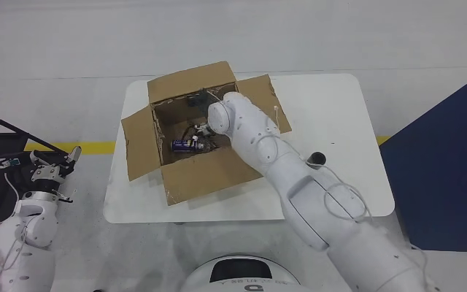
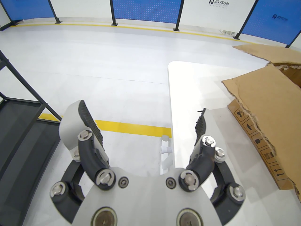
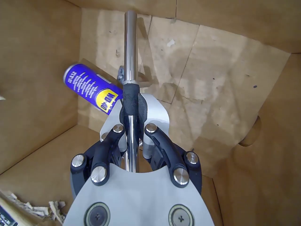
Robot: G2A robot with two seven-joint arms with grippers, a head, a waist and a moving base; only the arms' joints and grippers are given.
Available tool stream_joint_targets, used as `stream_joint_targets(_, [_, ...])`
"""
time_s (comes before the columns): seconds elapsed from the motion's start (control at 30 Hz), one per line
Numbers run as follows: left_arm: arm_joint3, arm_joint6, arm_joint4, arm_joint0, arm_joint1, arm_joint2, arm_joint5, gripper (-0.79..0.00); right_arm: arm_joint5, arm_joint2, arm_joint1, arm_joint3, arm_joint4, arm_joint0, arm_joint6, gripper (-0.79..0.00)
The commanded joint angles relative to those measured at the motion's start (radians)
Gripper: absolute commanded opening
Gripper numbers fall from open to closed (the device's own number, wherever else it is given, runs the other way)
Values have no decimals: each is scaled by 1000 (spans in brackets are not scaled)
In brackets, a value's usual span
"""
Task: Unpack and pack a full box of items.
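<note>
An open cardboard box (image 1: 143, 150) with its flaps spread sits on the white table (image 1: 336, 109). My right gripper (image 3: 132, 105) is down inside the box, shut on a shiny metal rod (image 3: 130, 48) at its black wrapped band. A blue spray can (image 3: 91, 88) lies on the box floor just beside the rod; it is also seen as the blue can (image 1: 180, 145) from above. My left gripper (image 2: 143, 118) hangs open and empty off the table's left side, over the floor. The box's torn flap (image 2: 265, 99) shows in the left wrist view.
A small dark round object (image 1: 317, 158) sits on the table to the right of the box. A dark metal rack (image 2: 21, 118) stands on the floor near the left arm. Shredded cardboard (image 3: 35, 209) edges the box's rim where a flap folds.
</note>
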Motion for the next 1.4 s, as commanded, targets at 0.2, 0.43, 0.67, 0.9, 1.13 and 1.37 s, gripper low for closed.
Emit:
stream_joint_targets(0.2, [0, 0, 0, 0, 0, 0, 0, 0, -83, 58, 34, -80, 58, -19, 38, -785])
stream_joint_targets(0.43, [0, 0, 0, 0, 0, 0, 0, 0, -73, 178, 132, -528, -38, -230, 69, -785])
stream_joint_targets(0.67, [0, 0, 0, 0, 0, 0, 0, 0, -53, 381, 235, -1439, -244, -790, 185, -785])
stream_joint_targets(0.9, [0, 0, 0, 0, 0, 0, 0, 0, -80, 514, 268, -1775, -234, -1080, 56, -785])
stream_joint_targets(1.13, [0, 0, 0, 0, 0, 0, 0, 0, -12, 682, 283, -1837, -148, -1229, -89, -785])
stream_joint_targets(1.37, [0, 0, 0, 0, 0, 0, 0, 0, 8, 840, 296, -1689, 24, -1256, -165, -785])
